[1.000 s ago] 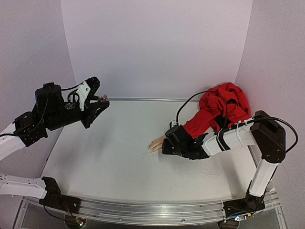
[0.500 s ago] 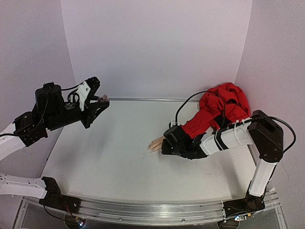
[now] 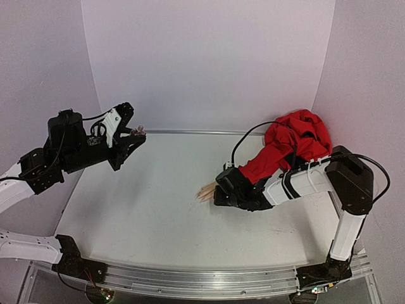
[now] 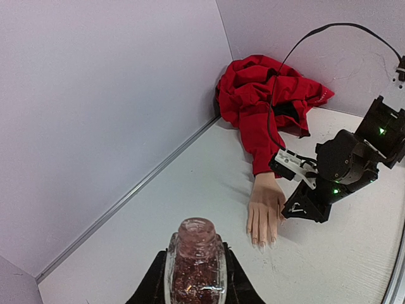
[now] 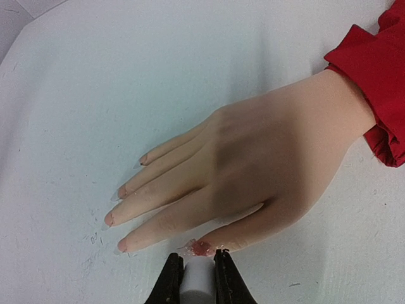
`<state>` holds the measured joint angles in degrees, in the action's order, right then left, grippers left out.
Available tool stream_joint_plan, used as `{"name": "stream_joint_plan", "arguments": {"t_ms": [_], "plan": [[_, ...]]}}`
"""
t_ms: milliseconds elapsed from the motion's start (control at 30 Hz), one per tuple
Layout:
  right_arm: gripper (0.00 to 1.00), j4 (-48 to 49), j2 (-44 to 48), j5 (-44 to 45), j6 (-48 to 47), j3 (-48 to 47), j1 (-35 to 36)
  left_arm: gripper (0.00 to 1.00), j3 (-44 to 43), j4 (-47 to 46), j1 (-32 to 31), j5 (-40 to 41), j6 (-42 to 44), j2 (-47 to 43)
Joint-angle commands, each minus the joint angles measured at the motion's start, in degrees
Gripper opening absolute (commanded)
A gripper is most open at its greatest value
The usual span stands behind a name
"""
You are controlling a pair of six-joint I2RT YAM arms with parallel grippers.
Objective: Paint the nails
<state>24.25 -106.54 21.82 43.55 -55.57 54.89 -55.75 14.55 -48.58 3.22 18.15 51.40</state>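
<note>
Currently right gripper (image 5: pixel 197 266) jaws are pinching a white cap (image 5: pixel 199 286) at the thumb nail (image 5: pixel 202 247) of the pale peach mannequin hand (image 5: pixel 253 171) resting on the white surface (image 5: pixel 95 76); left gripper (image 4: pixel 196 288) jaws are clamping an open glitter-filled glass bottle (image 4: pixel 196 253).

White table (image 3: pixel 145 209), matt and flat, closed in by pale lilac walls (image 3: pixel 209 63) on three sides; aluminium rail (image 3: pixel 190 283) along near edge. Lying directly on it: one mannequin hand (image 5: pixel 266 164), pale peach, palm down, fingers slightly spread; nails (image 5: pixel 109 220) tinted reddish; red sleeve (image 3: pixel 297 142) at wrist, bunched in a heap toward far right corner. Faint grey specks, possibly scuffs, beside fingertips.
</note>
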Motion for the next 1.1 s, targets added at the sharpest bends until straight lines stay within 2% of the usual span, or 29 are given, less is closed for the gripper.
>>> {"name": "stream_joint_plan", "arguments": {"t_ms": [0, 700, 1067], "plan": [[0.00, -1.05, -0.71, 0.88, 0.43, -1.91, -0.26, 0.00, -0.76, -1.48, 0.24, 0.47, 0.37, -0.39], [0.00, 1.26, -0.49, -2.81, 0.18, -1.65, -0.14, 0.00, -0.76, -1.36, 0.23, 0.31, 0.36, -0.51], [0.00, 2.69, 11.64, -3.10, -3.28, 3.25, -0.01, 0.00, -1.69, -1.49, 0.19, -0.36, -0.92, 0.32]]}}
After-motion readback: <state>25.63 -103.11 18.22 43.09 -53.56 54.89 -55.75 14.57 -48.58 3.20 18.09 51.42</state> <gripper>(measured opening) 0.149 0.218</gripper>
